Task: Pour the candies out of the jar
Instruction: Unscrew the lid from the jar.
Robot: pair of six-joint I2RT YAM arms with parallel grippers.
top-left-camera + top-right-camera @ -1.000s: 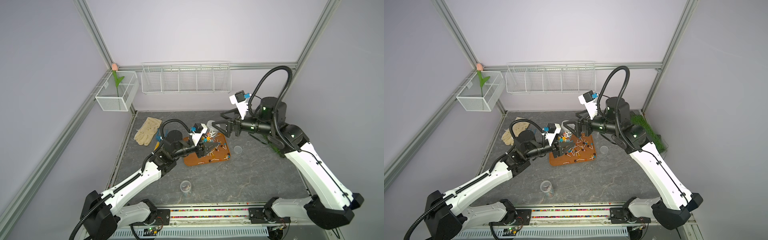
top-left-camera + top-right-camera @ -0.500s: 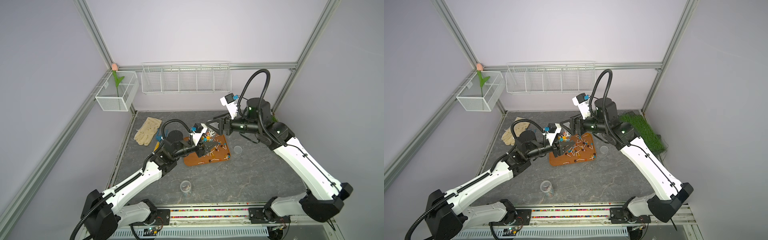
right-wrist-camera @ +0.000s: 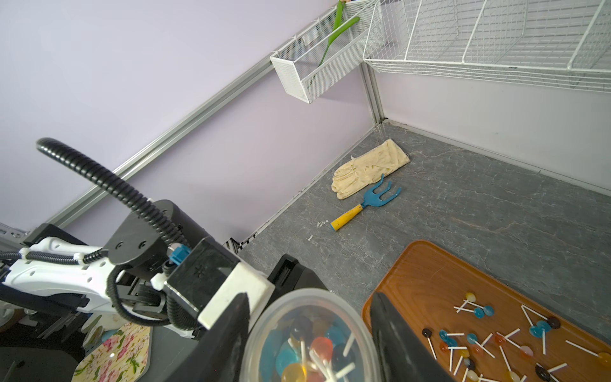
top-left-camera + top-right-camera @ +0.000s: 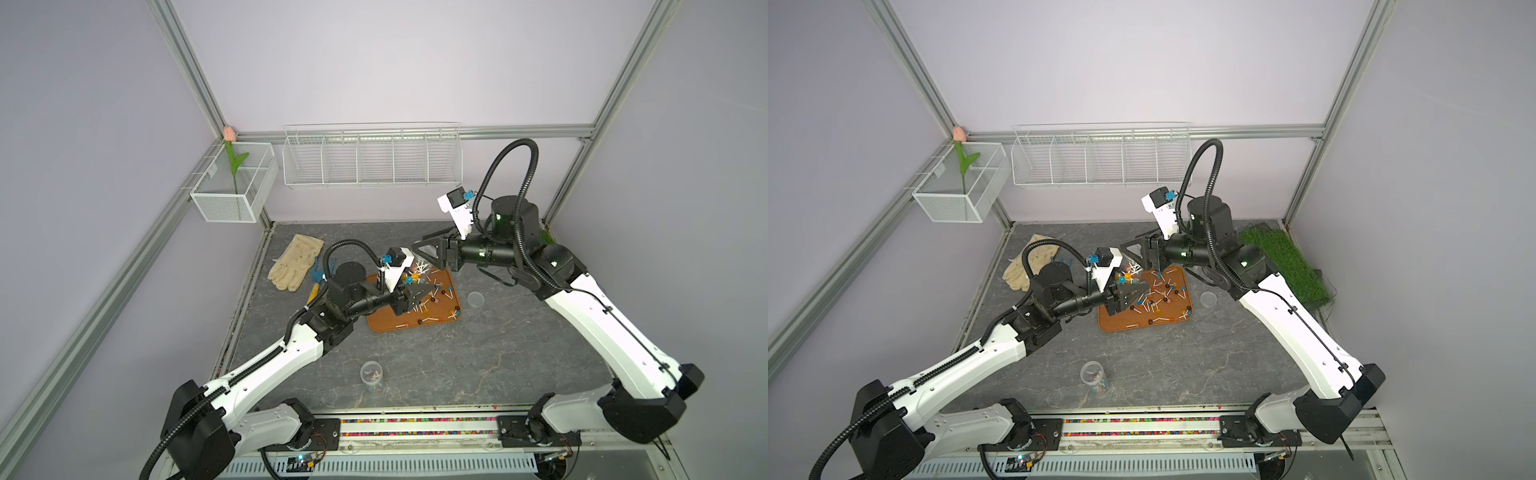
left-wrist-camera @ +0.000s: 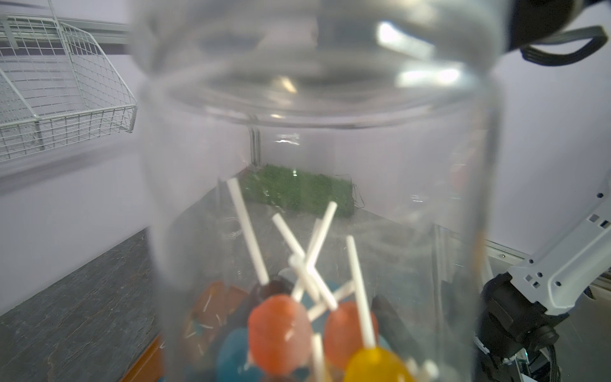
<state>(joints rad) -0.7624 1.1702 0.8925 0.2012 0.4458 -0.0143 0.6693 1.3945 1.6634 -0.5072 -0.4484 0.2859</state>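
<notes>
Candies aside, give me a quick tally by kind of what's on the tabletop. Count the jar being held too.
Clear jars: 2
Lid: 1
Tray: 1
Glove: 1
Hand rake: 1
Grass mat: 1
Total: 7

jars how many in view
2: the held jar in the left gripper, near the tray; the second jar upright on the table near the front. None seems hidden.

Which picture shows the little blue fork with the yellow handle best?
The right wrist view: there the small blue garden fork with the yellow handle lies whole and sharp beside the cream glove. In the top right view the left arm hides most of it; only bits peek out. The left wrist view misses it.
</notes>
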